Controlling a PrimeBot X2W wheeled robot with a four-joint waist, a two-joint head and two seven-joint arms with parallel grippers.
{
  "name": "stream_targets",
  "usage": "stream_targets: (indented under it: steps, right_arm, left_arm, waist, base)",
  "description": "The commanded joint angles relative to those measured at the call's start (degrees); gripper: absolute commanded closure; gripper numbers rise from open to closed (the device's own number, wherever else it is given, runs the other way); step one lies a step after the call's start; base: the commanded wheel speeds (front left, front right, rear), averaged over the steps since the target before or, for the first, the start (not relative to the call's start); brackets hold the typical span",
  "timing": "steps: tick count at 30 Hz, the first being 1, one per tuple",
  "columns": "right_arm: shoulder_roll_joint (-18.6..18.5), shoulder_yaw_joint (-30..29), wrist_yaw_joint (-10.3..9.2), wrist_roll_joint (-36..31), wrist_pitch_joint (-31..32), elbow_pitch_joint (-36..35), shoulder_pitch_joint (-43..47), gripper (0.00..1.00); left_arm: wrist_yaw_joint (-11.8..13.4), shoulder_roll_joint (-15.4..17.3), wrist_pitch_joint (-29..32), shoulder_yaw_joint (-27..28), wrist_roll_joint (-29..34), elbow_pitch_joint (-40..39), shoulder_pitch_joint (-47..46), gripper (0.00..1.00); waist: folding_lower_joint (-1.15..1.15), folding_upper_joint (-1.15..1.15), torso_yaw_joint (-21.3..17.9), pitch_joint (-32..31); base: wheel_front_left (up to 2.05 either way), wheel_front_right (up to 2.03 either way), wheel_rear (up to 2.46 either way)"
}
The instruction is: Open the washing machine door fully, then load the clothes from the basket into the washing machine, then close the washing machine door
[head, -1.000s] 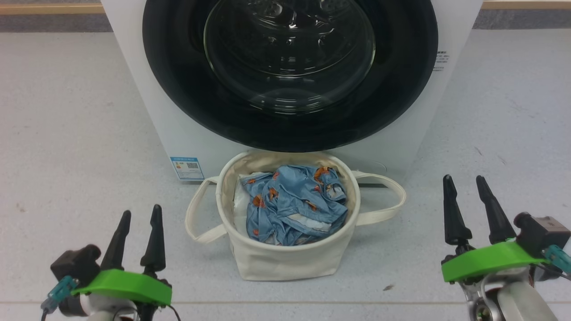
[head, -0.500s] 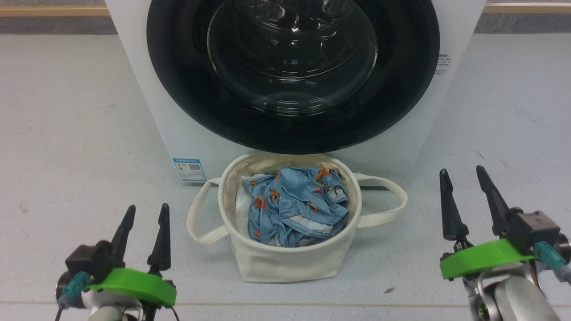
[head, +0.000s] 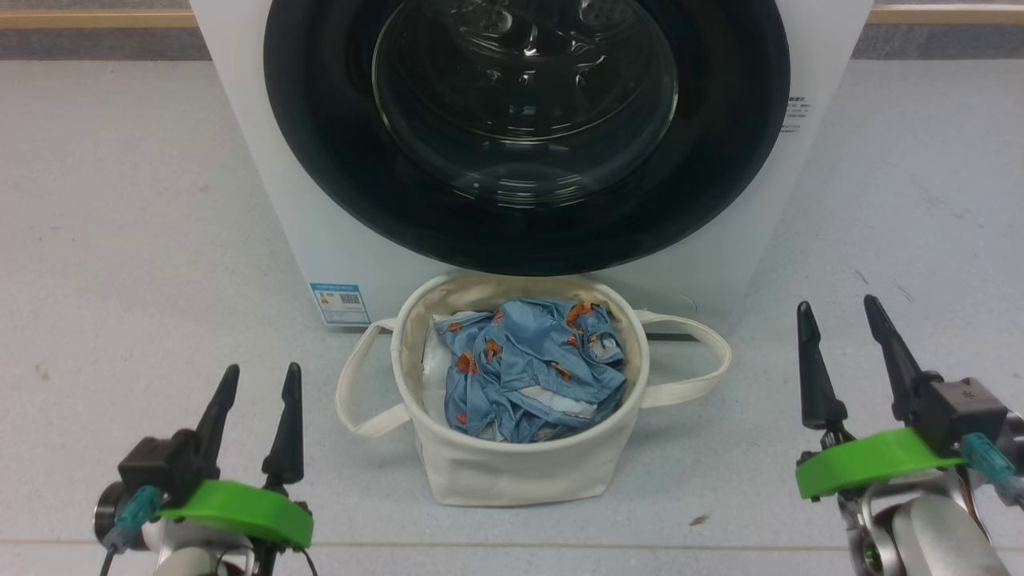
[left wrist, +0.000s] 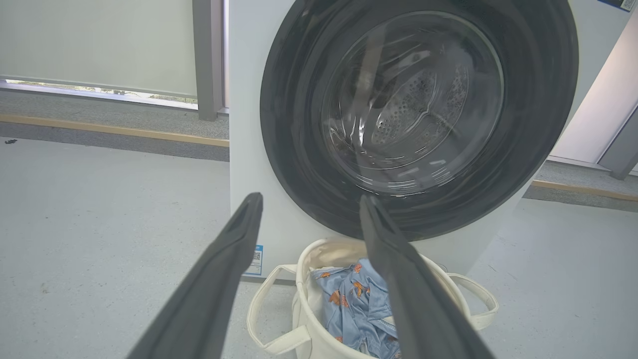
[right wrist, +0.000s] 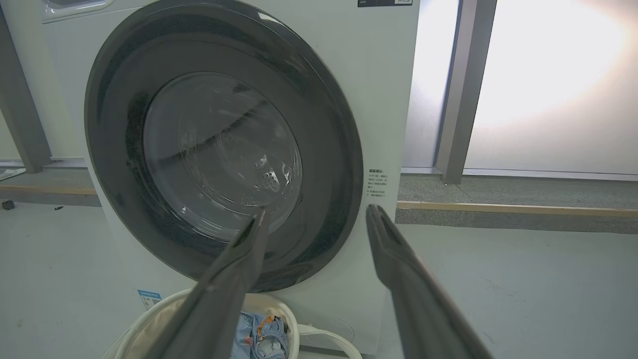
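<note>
The white washing machine (head: 264,200) stands ahead with its round black-rimmed door (head: 336,160) shut flat against the front. Right below the door sits the cream basket (head: 512,472) on the floor, holding the light blue clothes (head: 528,368) with orange prints. My left gripper (head: 260,380) hovers open at the lower left, well short of the basket. At the lower right my right gripper (head: 838,312) is open too, beside the basket's right handle. In the left wrist view the door (left wrist: 294,99), basket (left wrist: 319,339) and clothes (left wrist: 349,304) lie beyond the open gripper (left wrist: 309,199). The right wrist view has the door (right wrist: 114,139) beyond its open gripper (right wrist: 316,212).
A small blue label sticker (head: 337,302) sits on the machine's lower left front. Grey floor (head: 120,240) spreads to both sides of the machine. A wooden strip (right wrist: 513,208) runs along the wall base behind, with grey window posts (right wrist: 458,89) above it.
The head camera shifted slightly, so the scene sits a little lower and to the right. Both grippers drifted a little, staying open. The basket and door have not moved.
</note>
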Motion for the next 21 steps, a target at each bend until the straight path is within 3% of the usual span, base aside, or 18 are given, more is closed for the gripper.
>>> stream_targets:
  steps: [1,21]
  right_arm:
    - [-0.03,0.60,0.01,0.08,-0.71,-1.54,-2.48,0.00]
    - [0.08,0.51,0.01,0.37,-0.71,-0.99,-3.04,0.00]
  left_arm:
    - [-0.34,0.79,-0.70,1.99,0.30,-2.12,-2.60,0.00]
    - [-0.34,0.99,-0.70,1.83,-1.42,-2.86,-2.88,0.00]
  waist:
    - [0.00,0.00,0.00,0.04]
    - [0.00,0.00,0.18,0.66]
  base:
    - [0.00,0.00,0.00]
    - [0.00,0.00,0.00]
